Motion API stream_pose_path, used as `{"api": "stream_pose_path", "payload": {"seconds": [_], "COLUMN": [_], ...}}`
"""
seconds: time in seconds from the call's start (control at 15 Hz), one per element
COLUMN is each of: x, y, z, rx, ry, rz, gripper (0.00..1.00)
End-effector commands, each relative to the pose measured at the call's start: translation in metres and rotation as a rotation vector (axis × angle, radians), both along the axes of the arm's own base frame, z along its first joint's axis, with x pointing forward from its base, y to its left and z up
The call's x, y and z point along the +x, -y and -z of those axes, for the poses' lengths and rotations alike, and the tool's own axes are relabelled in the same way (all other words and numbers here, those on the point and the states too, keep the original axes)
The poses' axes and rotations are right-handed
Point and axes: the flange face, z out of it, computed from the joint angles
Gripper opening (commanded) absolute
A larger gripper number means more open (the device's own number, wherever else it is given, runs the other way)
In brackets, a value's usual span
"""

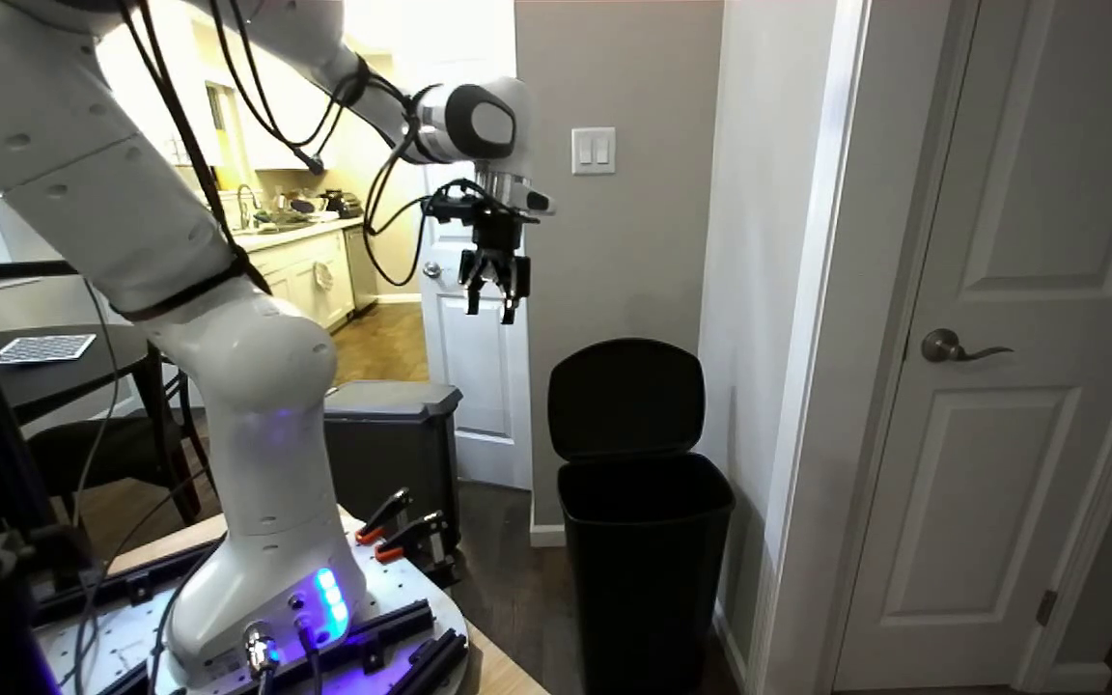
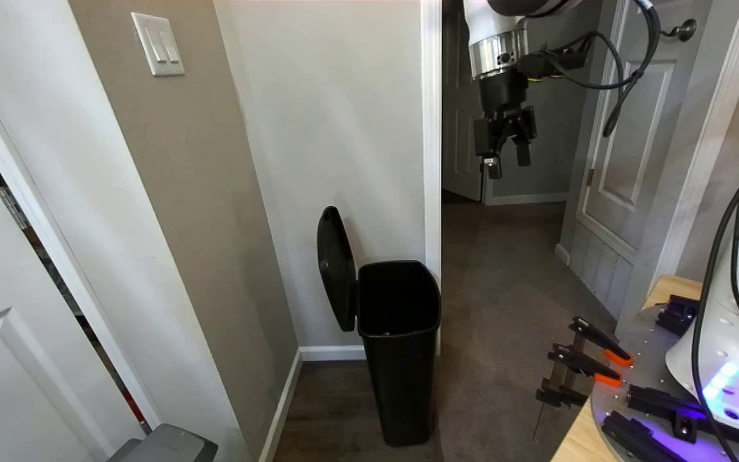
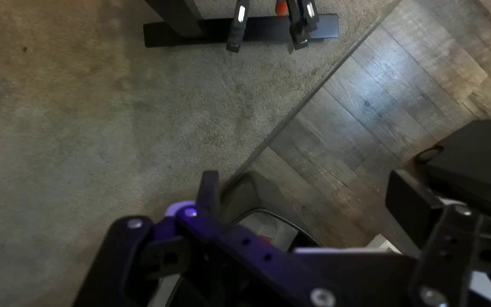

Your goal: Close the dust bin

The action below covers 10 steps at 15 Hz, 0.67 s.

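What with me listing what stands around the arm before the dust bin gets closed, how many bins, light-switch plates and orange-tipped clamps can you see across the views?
Bins: 2 (the open dust bin and the grey-lidded bin)
Light-switch plate: 1
Orange-tipped clamps: 2
Total: 5

a light switch (image 1: 594, 151) sits on the wall (image 1: 625, 251).

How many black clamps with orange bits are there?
2: one orange-padded black clamp and a second clamp beside it, both at the edge of the round grey plate under the white robot arm. More could be hidden.
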Motion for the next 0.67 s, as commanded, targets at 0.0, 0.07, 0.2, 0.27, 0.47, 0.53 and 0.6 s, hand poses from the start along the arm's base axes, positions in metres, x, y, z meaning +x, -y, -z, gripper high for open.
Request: {"api": "stream_pose_path", "payload": {"seconds": [0.0, 0.07, 0.2, 0.27, 0.47, 0.53, 0.6], "x": [0.043, 0.052, 0.07, 0.079, 0.099, 0.086, 0.09], "y": [0.003, 0.003, 0.002, 0.002, 0.0, 0.001, 0.001], "z": [0.009, 0.01, 0.013, 0.014, 0.011, 0.012, 0.012], "rx": [0.068, 0.087, 0.12, 0.136, 0.194, 0.153, 0.157], "ry": [0.001, 0.005, 0.011, 0.018, 0.032, 0.022, 0.022], "rz": [0.06, 0.072, 0.094, 0.105, 0.132, 0.113, 0.115], "gripper": [1.0, 1.0, 1.0, 1.0, 1.0, 1.0, 1.0]}}
